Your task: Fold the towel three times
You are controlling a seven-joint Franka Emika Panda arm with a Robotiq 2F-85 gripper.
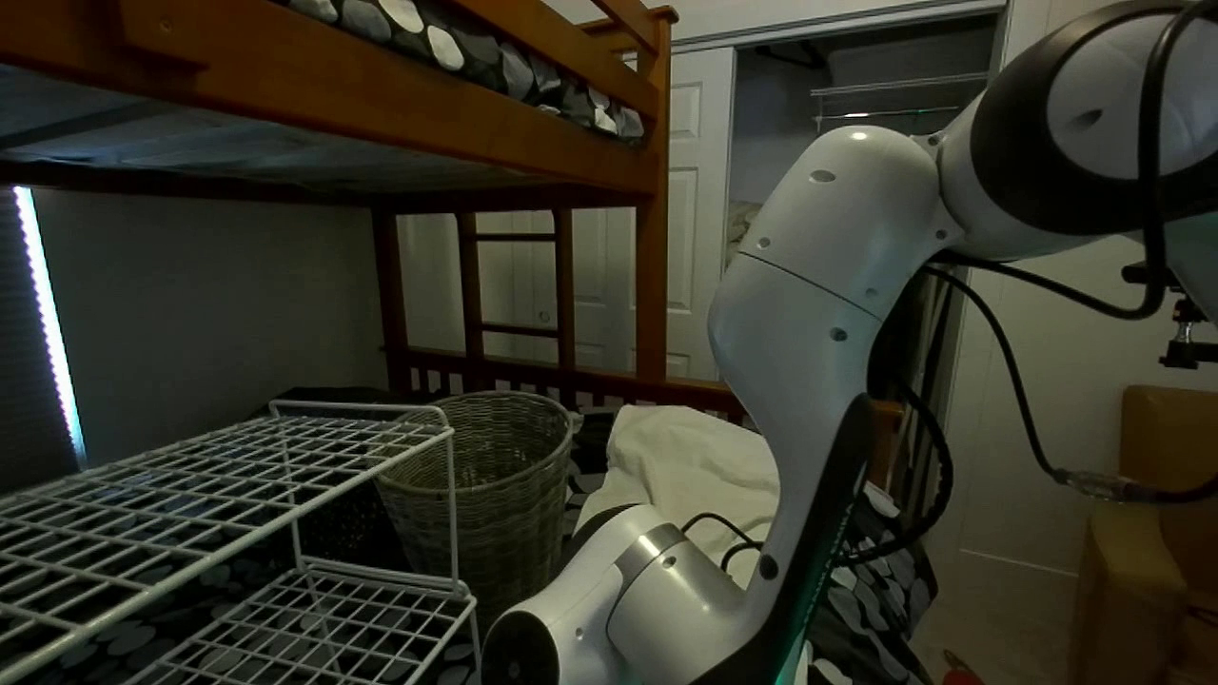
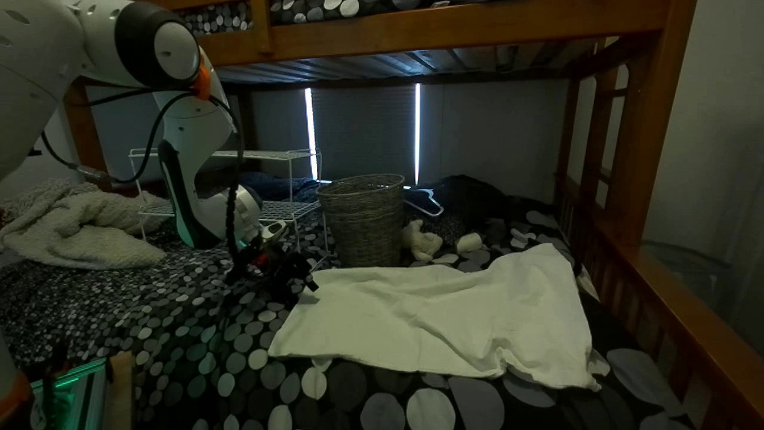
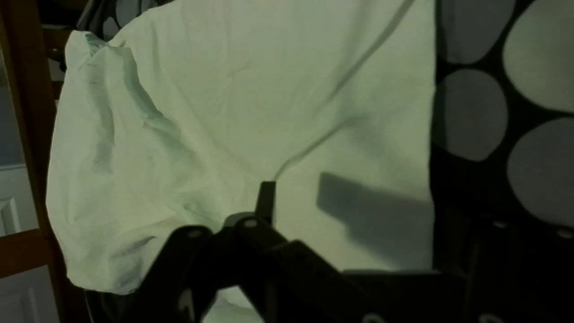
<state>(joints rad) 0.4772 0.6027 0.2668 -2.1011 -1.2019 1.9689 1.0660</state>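
In an exterior view, the towel (image 2: 430,319) lies on the lower bunk (image 2: 197,376), lower right of centre. Behind it stands the basket (image 2: 365,233), the rack (image 2: 268,155) to its left; the blanket (image 2: 89,233) lies at the frame's left edge, the upper bunk (image 2: 465,31) along its top.

Brand lettering (image 1: 834,552) on white robot arm (image 1: 804,323) runs lengthwise along black strip (image 1: 850,457) of leaning link, in exterior view. Seems to read "FRANKA EMIKA", pale on dark, tilted with link, small and blurred, so single letters uncertain. Dark panel (image 2: 175,191) on arm, in exterior view: any print too small to make out. Wrist view: nothing readable.
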